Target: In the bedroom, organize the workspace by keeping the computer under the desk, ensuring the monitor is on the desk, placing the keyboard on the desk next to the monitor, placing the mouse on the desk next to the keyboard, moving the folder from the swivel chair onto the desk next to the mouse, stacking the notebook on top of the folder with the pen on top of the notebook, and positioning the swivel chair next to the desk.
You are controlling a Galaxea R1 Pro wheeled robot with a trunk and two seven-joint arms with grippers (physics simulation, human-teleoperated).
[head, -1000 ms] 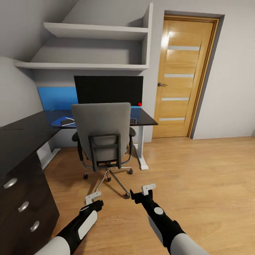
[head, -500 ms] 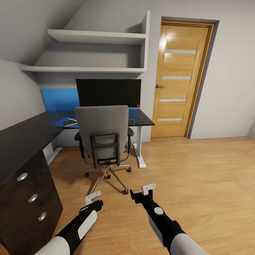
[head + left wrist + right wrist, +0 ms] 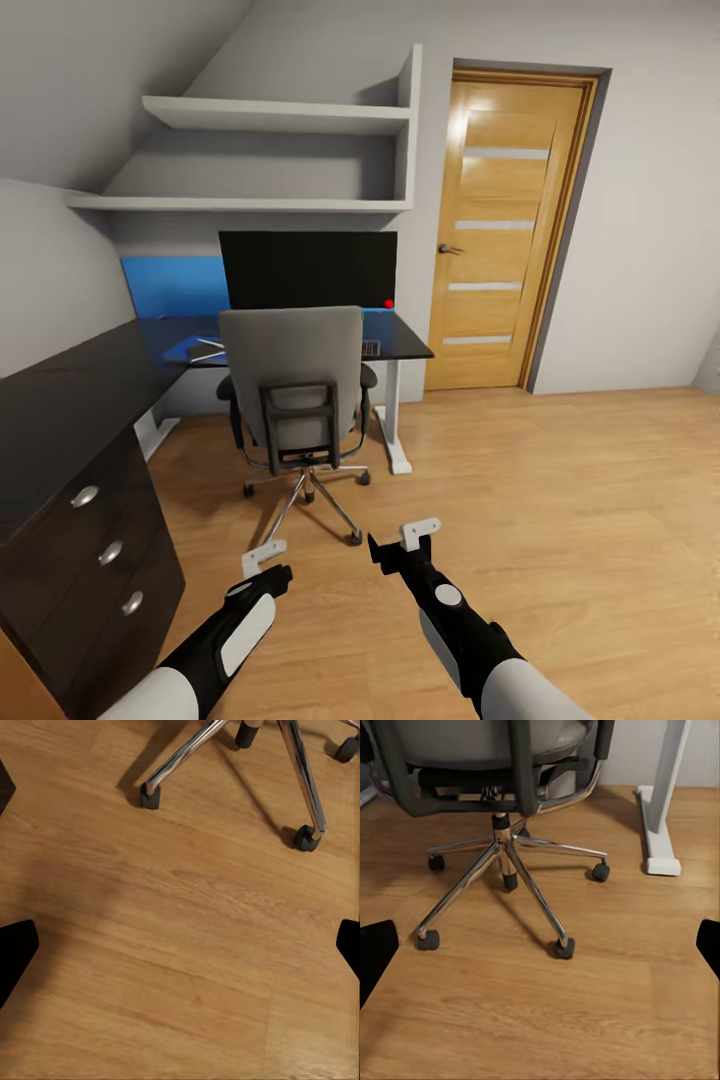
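Backing off, swivel chair [image 3: 293,385] and desk [image 3: 80,385] smaller, pincers unmoved.

**Both arms forward, end effectors empty**

Both arms reach forward and low from the trunk, short of the swivel chair [image 3: 297,400], forearms angled slightly toward each other. The left end effector [image 3: 264,560] sits on the side of the chair nearer the drawers; its fingers are spread wide apart and hold nothing. The right end effector [image 3: 408,542] sits on the side toward the door, a touch nearer the chair's base, its fingers likewise parted and empty. Both wrists point toward the chair.
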